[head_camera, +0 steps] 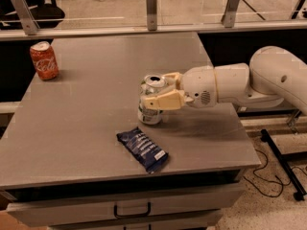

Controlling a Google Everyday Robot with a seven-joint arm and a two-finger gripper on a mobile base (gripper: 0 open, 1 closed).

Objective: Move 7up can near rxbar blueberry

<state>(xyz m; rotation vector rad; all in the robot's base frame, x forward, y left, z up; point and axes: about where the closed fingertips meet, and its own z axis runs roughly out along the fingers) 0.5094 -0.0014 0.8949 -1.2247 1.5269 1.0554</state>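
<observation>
At far left I see a red cola can (44, 60) standing near the back-left corner of the table (86, 128). Near the front edge, the rxbar blueberry (143, 149) lies flat and diagonal. Just behind it, close but apart, the 7up can (149, 116) is upright. The gripper (153, 90) is opening around the can's upper half, one finger each side. The arm (240, 83) enters from the right.
</observation>
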